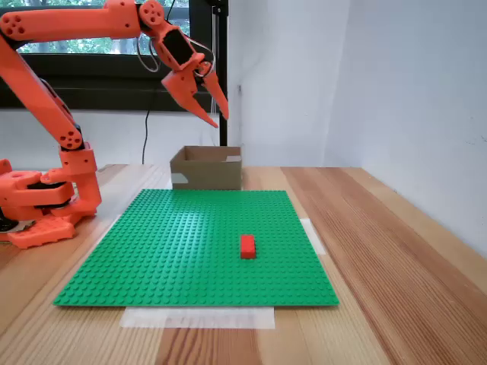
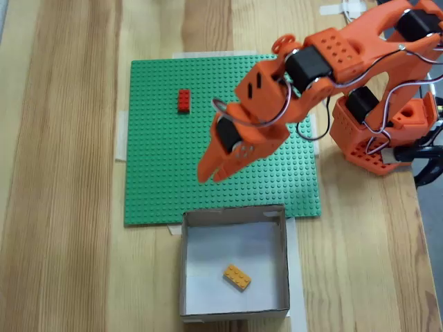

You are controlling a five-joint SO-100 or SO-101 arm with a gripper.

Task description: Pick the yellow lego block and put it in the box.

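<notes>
Lying flat on the pale floor of the box, the yellow lego block is seen from above in a fixed view. It is turned a little slantwise and is touched by none of the box walls. The box is made of brown cardboard and is open at the top. It is set just past one edge of the green lego baseplate, on the wooden table.

In a fixed view from the side, the box is found behind the far edge of the baseplate. A red lego brick is stuck on the green plate, well apart from the box.

The orange gripper is held high in the air, above the plate and near the box. Nothing is held in it. Its two pointed fingers are seen close together, with only a thin gap between them. The tips are pointed down. The arm's base is set on the table beside the plate.
</notes>
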